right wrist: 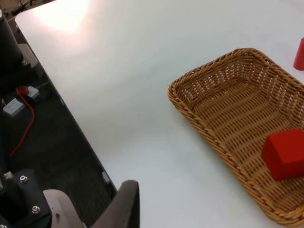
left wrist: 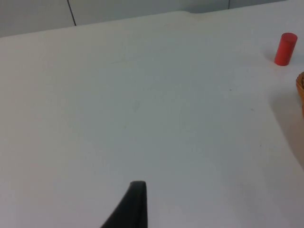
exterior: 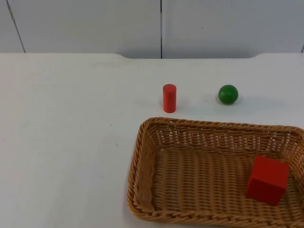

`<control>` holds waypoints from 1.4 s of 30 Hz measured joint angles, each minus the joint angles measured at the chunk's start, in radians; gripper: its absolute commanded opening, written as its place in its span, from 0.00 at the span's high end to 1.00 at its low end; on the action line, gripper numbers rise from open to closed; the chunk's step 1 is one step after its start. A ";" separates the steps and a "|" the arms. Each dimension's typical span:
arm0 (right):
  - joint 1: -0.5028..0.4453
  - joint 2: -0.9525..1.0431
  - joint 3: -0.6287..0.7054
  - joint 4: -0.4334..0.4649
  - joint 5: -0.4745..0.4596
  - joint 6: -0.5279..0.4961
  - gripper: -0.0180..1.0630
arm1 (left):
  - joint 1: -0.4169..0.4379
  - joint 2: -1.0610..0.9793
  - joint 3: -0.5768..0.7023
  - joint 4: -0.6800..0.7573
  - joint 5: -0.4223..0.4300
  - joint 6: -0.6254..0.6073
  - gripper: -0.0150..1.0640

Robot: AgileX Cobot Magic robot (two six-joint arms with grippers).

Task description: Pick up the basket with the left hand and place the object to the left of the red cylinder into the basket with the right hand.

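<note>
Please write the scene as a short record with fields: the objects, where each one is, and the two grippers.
basket: wicker basket resting on the white table, nearer the camera than the cylinder
in basket: red cube, at its right side
red cylinder: red cylinder, upright, beyond the basket's far rim
green ball: green ball, to the right of the cylinder
left of cylinder: bare table
left gripper: one fingertip over bare table
right gripper: one fingertip at the table's edge

A green ball (exterior: 228, 94) sat on the white table (exterior: 71, 142) right of frame centre. A grey partition wall (exterior: 95, 23) spanned the upper frame.
</note>
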 measured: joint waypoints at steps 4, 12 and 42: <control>0.000 0.000 0.000 0.000 0.000 0.000 0.01 | 0.000 0.000 0.000 0.000 0.000 0.000 0.01; -0.018 0.000 0.000 -0.003 0.000 0.000 0.01 | 0.000 0.000 0.000 0.000 0.000 0.000 0.01; -0.883 0.000 0.000 -0.003 0.000 0.000 0.01 | 0.000 0.000 0.000 0.000 0.000 0.000 0.01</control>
